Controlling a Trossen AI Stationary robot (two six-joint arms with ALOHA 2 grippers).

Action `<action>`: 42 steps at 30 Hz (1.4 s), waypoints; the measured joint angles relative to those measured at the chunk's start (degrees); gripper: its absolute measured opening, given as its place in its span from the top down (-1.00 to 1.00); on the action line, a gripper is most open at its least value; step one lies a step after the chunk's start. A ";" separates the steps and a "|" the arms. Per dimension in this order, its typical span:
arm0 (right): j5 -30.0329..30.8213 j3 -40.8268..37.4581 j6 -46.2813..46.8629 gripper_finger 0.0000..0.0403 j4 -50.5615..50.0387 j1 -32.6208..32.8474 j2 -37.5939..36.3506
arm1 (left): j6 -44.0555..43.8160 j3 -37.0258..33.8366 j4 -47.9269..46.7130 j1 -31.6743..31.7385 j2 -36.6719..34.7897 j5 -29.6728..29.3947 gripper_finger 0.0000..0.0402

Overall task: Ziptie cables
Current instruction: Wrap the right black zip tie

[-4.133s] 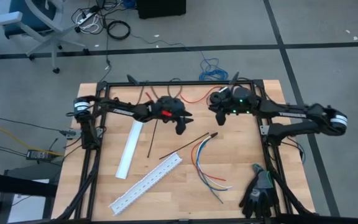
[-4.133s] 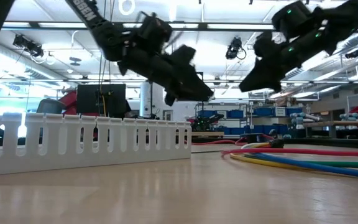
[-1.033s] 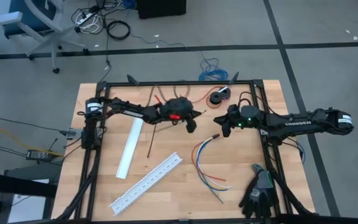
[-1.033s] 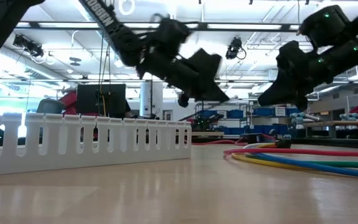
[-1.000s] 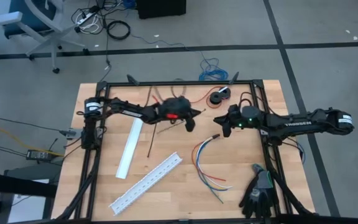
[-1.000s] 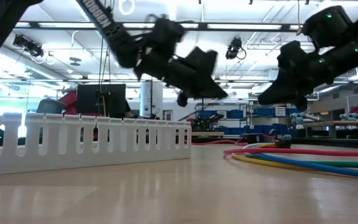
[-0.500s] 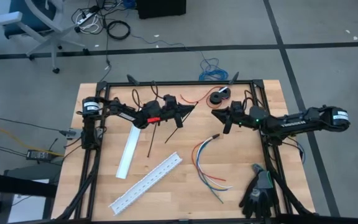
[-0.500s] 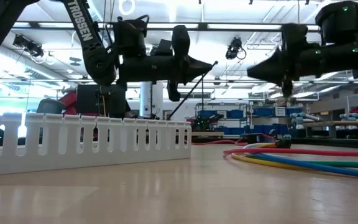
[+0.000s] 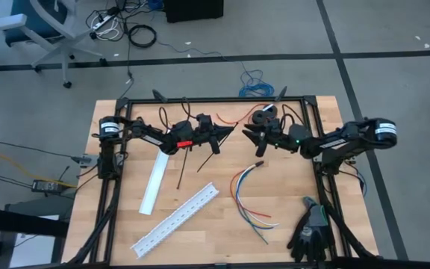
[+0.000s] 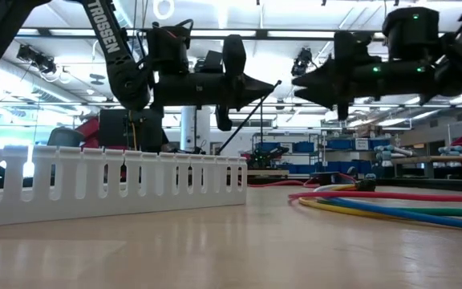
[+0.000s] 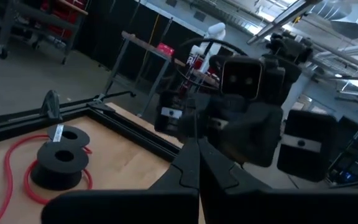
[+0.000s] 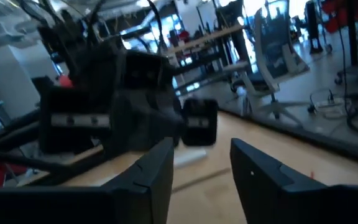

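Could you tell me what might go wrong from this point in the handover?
1. The left gripper holds only one end of the zip tie, which dangles; the open right gripper could miss it.
2. Both grippers face each other closely and might collide.
3. The cables lie loose on the table, so threading may scatter them.

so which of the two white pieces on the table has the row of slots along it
The slotted cable duct, the one lying diagonally nearer the table's front edge. The other white piece, the plain flat strip, lies beside the left arm and shows no slots.
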 joint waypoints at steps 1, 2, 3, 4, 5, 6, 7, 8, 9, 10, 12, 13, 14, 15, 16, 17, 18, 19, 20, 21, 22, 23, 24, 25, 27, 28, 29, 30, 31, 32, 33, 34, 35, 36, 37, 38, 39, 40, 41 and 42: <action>-0.57 0.47 -0.54 0.24 0.80 -0.22 0.53 | 0.05 0.00 -0.03 -0.02 0.00 0.16 1.00; -0.95 0.79 -0.72 0.23 0.95 -0.53 0.87 | 0.24 0.00 -0.05 -0.02 0.01 0.58 1.00; -1.54 1.14 -0.73 0.23 1.08 -0.92 1.29 | 0.43 0.00 -0.16 -0.02 0.02 1.02 1.00; -2.40 1.67 -0.77 0.23 1.00 -1.44 1.64 | 0.45 0.00 -0.14 -0.02 0.02 1.29 1.00; -3.00 2.08 -0.74 0.23 1.03 -1.96 1.96 | 0.47 0.00 -0.14 -0.02 0.02 1.51 1.00; -3.84 2.58 -0.66 0.24 1.17 -2.46 2.48 | 0.49 0.00 -0.17 -0.02 0.02 1.71 1.00; -5.03 3.06 -0.50 0.25 1.08 -3.01 2.99 | 0.49 0.00 -0.23 -0.02 0.02 1.88 1.00; -6.47 3.42 -0.39 0.25 1.00 -3.44 3.57 | 0.49 0.00 -0.24 -0.02 0.04 1.95 1.00; -8.12 3.88 -0.36 0.26 0.95 -3.78 4.16 | 0.51 0.00 -0.26 -0.02 0.04 1.96 1.00; -9.50 4.38 -0.35 0.27 0.95 -4.06 4.71 | 0.49 0.00 -0.26 -0.02 0.04 2.01 1.00; -10.40 5.04 -0.33 0.29 0.97 -4.38 5.77 | 0.51 0.00 -0.21 -0.02 0.04 2.15 1.00; -10.34 5.35 -0.30 0.30 0.94 -4.57 6.28 | 0.49 0.00 -0.20 -0.02 0.05 2.44 1.00; -10.34 5.47 -0.29 0.31 0.92 -4.67 6.59 | 0.47 0.00 -0.21 -0.02 0.07 2.59 1.00; -10.38 5.63 -0.48 0.33 1.13 -4.71 6.95 | 0.43 0.00 -0.30 -0.02 0.07 2.61 1.00; -10.51 5.96 -0.62 0.34 1.12 -4.75 7.14 | 0.42 0.00 -0.34 -0.02 0.07 2.67 1.00; -10.67 6.09 -0.73 0.36 1.14 -4.83 7.14 | 0.41 0.00 -0.36 -0.02 0.07 2.80 1.00; -10.99 6.27 -0.98 0.38 1.16 -4.86 7.12 | 0.41 0.00 -0.42 -0.02 0.07 2.80 1.00; -11.10 6.39 -1.28 0.39 1.19 -4.95 7.12 | 0.41 0.00 -0.55 -0.02 0.07 2.81 1.00; -11.19 6.41 -1.60 0.42 1.21 -5.09 7.12 | 0.41 0.00 -0.60 -0.02 0.07 2.80 1.00; -11.22 6.41 -1.74 0.44 1.24 -5.20 7.10 | 0.38 0.00 -0.65 -0.02 0.09 2.81 1.00; -11.30 6.41 -1.74 0.48 1.30 -5.34 7.10 | 0.38 0.00 -0.67 -0.02 0.09 2.79 1.00; -11.52 6.41 -1.77 0.52 1.30 -5.51 7.10 | 0.38 0.00 -0.66 -0.02 0.09 2.78 1.00; -11.93 6.41 -1.95 0.58 1.29 -5.66 7.10 | 0.38 0.00 -0.67 -0.02 0.09 2.78 1.00; -12.36 6.41 -2.10 0.65 1.18 -5.80 7.09 | 0.38 0.00 -0.70 -0.02 0.09 2.78 1.00; -12.93 6.41 -2.20 0.84 1.14 -6.01 7.06 | 0.36 0.00 -0.84 -0.02 0.09 2.76 1.00; -13.10 6.41 -2.32 0.91 1.14 -6.16 7.04 | 0.36 0.00 -0.91 -0.02 0.09 2.66 1.00; -13.37 6.41 -2.60 0.94 1.13 -6.29 7.03 | 0.36 0.00 -1.01 0.02 0.10 2.49 1.00; -13.44 6.41 -2.60 0.95 1.03 -6.37 7.03 | 0.36 0.00 -1.02 0.02 0.11 2.38 0.99; -13.43 6.41 -2.52 0.95 0.92 -6.37 7.03 | 0.36 0.00 -1.02 0.01 0.11 2.34 0.98; -13.55 6.41 -2.41 0.95 0.93 -6.41 7.03 | 0.36 0.00 -1.00 0.00 0.11 2.35 0.97; -14.08 6.41 -2.42 0.97 0.93 -6.53 7.02 | 0.36 0.00 -1.02 0.00 0.11 2.37 0.95; -14.72 6.41 -2.59 0.97 0.92 -6.72 7.01 | 0.36 0.00 -1.02 0.00 0.11 2.38 0.94; -15.49 6.41 -2.59 0.98 0.92 -6.85 7.01 | 0.36 0.00 -1.04 0.00 0.11 2.58 0.92; -16.13 6.41 -2.48 0.98 0.89 -7.03 7.01 | 0.34 0.00 -1.16 0.00 0.11 2.87 0.91; -16.82 6.41 -2.21 0.98 0.78 -7.25 7.01 | 0.34 0.00 -1.31 0.04 0.11 3.25 0.89; -17.73 6.39 -2.17 0.98 0.69 -7.48 7.02 | 0.36 0.00 -1.55 0.17 0.11 4.04 0.88; -18.52 6.38 -2.14 0.98 0.63 -7.74 7.01 | 0.44 0.00 -1.66 0.36 0.11 4.78 0.86; -19.10 6.38 -1.96 0.99 0.57 -7.92 7.01 | 0.43 0.00 -1.83 0.55 0.11 5.61 0.84; -19.60 6.36 -1.66 0.99 0.53 -8.06 7.03 | 0.43 0.02 -2.13 0.79 0.11 6.28 0.82; -20.09 6.36 -1.38 0.99 0.53 -8.24 7.03 | 0.43 0.07 -2.72 1.11 0.11 6.96 0.80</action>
